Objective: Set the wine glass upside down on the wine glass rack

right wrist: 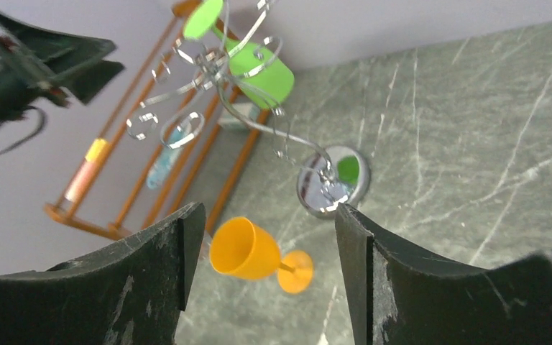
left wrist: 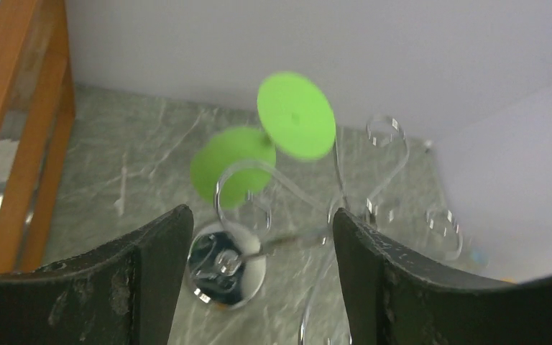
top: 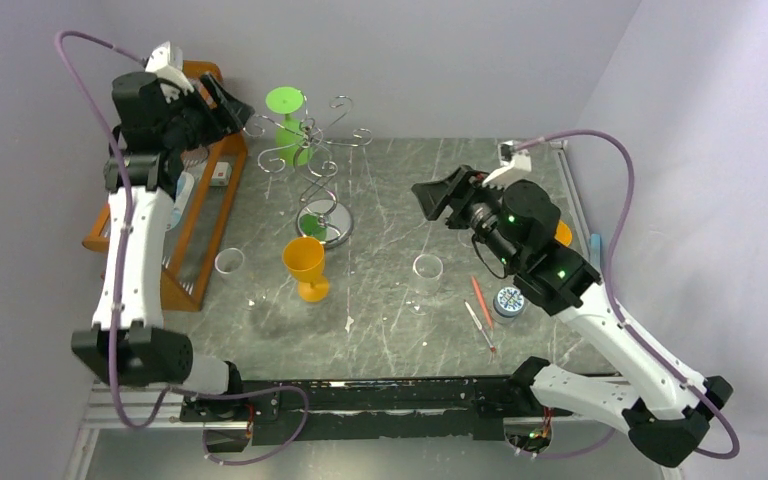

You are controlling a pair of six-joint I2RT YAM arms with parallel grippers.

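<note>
Jaws of the left gripper (left wrist: 260, 215) are standing spread, gripping nothing; those of the right gripper (right wrist: 267, 212) likewise. I am seeing the green wine glass (left wrist: 295, 115) hanging on the wine glass rack (left wrist: 226, 262), foot up (stem slightly tilted). The right wrist view and the top external view are showing an orange goblet (right wrist: 248, 248) standing near the rack's base.

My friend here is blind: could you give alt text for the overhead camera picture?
A green wine glass hangs upside down on a silver wire rack; the left arm is beside it, jaws open. An orange glass stands on the table, and the right arm hovers, jaws open.
</note>
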